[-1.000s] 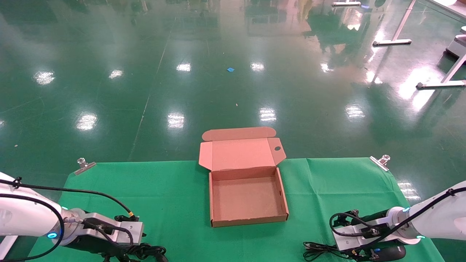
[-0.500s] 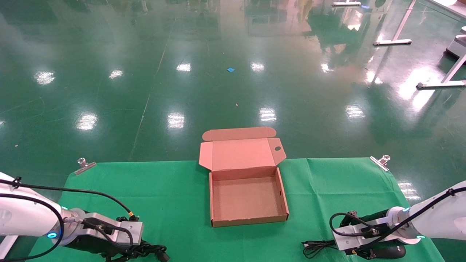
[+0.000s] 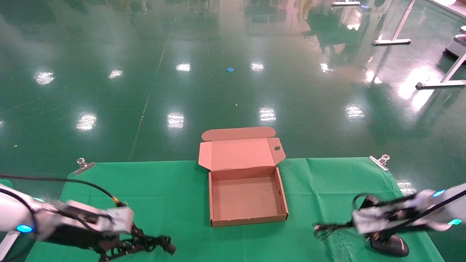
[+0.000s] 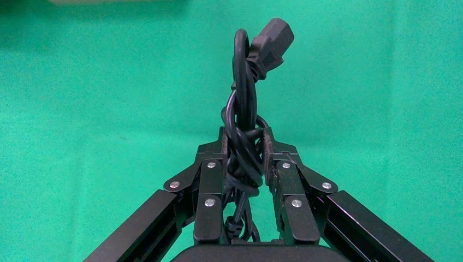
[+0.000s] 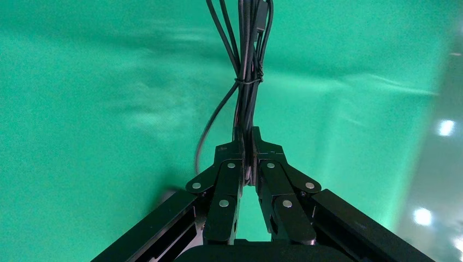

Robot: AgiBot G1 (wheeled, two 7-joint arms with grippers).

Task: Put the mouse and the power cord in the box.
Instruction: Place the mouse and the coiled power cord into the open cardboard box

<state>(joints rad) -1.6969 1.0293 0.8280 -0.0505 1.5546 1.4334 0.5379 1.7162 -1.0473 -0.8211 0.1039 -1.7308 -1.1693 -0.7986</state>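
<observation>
The brown cardboard box (image 3: 279,189) lies open in the middle of the green cloth, lid folded back, nothing inside. At the front left, my left gripper (image 3: 127,242) (image 4: 245,136) is shut on the power cord (image 3: 151,243) (image 4: 243,101). The thick coil is pinched between the pads and a chunky plug (image 4: 273,43) sticks out beyond them. At the front right, my right gripper (image 3: 351,225) (image 5: 246,134) is shut on the mouse's thin bundled cable (image 3: 327,228) (image 5: 248,65). The black mouse (image 3: 391,245) sits just under that wrist, close to the cloth.
The green cloth (image 3: 164,189) covers the table and is held by metal clips at the back left (image 3: 84,164) and back right (image 3: 380,160). Beyond the far edge is glossy green floor. White table legs (image 3: 397,32) stand far off at the right.
Both arms are moving. The left gripper has risen slightly with the power cord. The right gripper has shifted right and up with the cable, so more of the mouse shows.
</observation>
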